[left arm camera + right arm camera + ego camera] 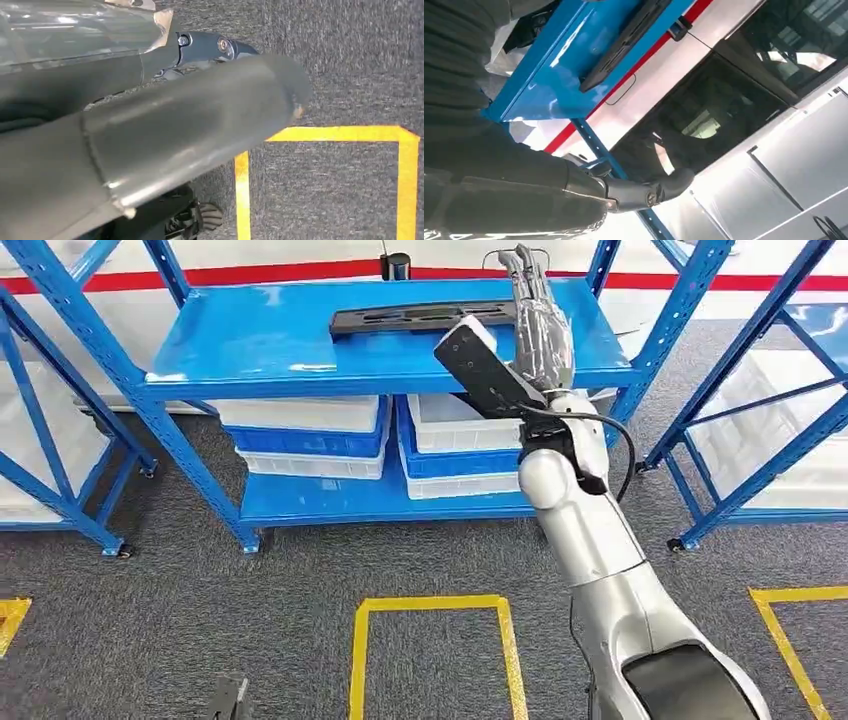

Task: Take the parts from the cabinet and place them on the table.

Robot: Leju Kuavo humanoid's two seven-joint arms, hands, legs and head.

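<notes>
Long black part [420, 317] lies on blue shelf [260, 345], top level, 12 o'clock. Right robot hand [535, 315] at its right end, fingers extended, contact unclear. Looks stiff, light plastic; grip mid-length for balance.

Top shelf [270, 340]: wide bare blue surface from 9 to 11 o'clock of the long black part [420, 317], open from above and in front.
Right hand [540, 325]: raised over the shelf's right end, at 3 o'clock of the part; whether it touches is unclear.
Uprights [150, 410]: slanted blue posts flank the shelf at both ends.
Lower shelf: white and blue bins [310, 435] crowd it, little headroom.
Neighbouring racks [760, 430]: close in at 3 and 9 o'clock.
</notes>
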